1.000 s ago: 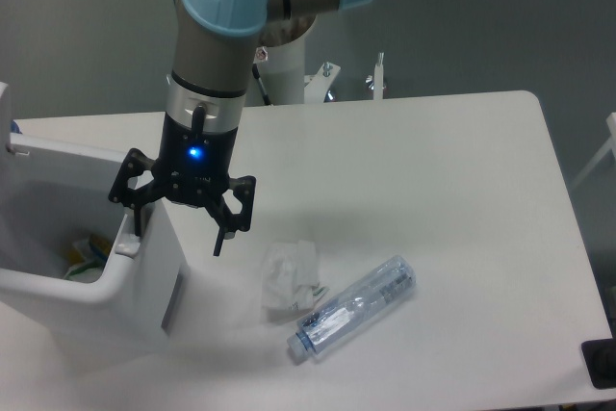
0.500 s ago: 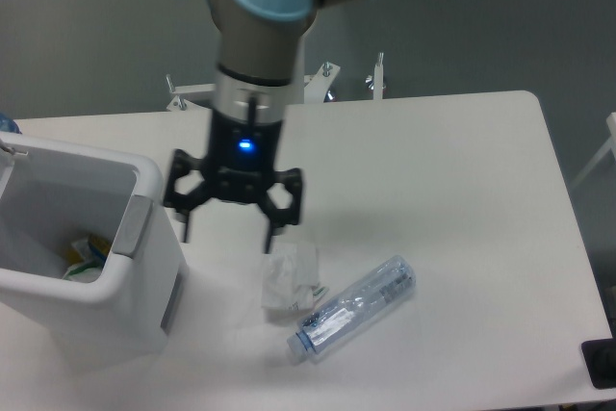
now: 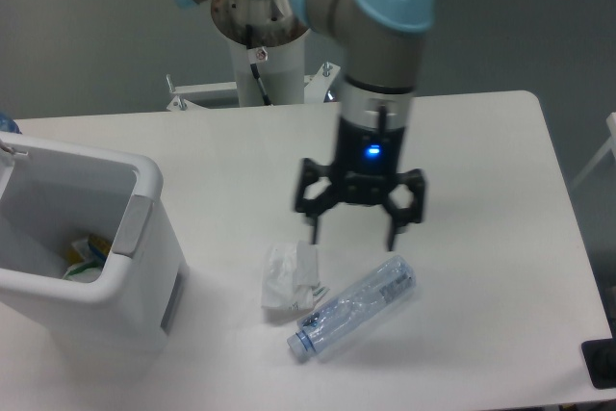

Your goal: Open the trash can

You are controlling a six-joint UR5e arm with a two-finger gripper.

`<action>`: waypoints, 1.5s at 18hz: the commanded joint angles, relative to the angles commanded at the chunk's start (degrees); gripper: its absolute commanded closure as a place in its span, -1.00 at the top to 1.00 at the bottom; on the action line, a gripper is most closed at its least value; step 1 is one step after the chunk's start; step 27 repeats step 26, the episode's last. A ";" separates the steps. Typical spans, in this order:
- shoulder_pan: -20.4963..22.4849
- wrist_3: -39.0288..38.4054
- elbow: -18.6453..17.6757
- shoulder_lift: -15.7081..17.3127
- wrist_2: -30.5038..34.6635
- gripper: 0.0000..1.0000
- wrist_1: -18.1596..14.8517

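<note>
The bin (image 3: 91,252) stands at the lower left of the frame with its top open and its interior exposed, litter visible inside; the opening step appears complete; the gripper (image 3: 352,235) hangs mid-frame above the desk (image 3: 481,170), fingers apart and empty.

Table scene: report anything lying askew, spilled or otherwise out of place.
A clear plastic bottle lies on its side on the table, next to a crumpled white wrapper. Both sit loose outside the open trash can, which already holds some litter. The gripper hovers above them, jaws open.
</note>
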 joint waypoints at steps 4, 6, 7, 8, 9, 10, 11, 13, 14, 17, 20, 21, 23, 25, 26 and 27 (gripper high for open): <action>1.42 8.00 0.17 -1.85 8.86 1.00 -0.44; 1.94 10.03 0.18 -2.81 10.20 1.00 -0.44; 2.20 11.00 0.18 -2.99 10.46 1.00 -0.44; 2.21 12.14 0.09 -3.08 10.98 1.00 -0.44; 2.21 13.28 0.00 -3.17 11.42 1.00 -0.53; 2.21 14.16 0.00 -3.34 11.86 1.00 -1.05; 2.12 15.04 0.00 -3.34 12.56 1.00 -1.84; 1.94 17.15 -0.09 -3.61 13.88 1.00 -2.72; 1.86 18.38 -0.44 -3.69 14.67 1.00 -2.99; 1.68 21.89 -1.23 -3.43 15.65 1.00 -3.08; 1.59 26.64 -2.19 -3.35 16.87 1.00 -3.08; 1.50 27.26 -2.46 -3.34 16.88 1.00 -3.08; 1.42 27.27 -2.90 -3.34 16.96 1.00 -3.08; 1.42 27.27 -3.07 -3.43 17.05 1.00 -2.99; 1.42 27.27 -3.08 -3.43 17.05 1.00 -2.90; 1.42 27.27 -3.08 -3.43 17.05 1.00 -2.90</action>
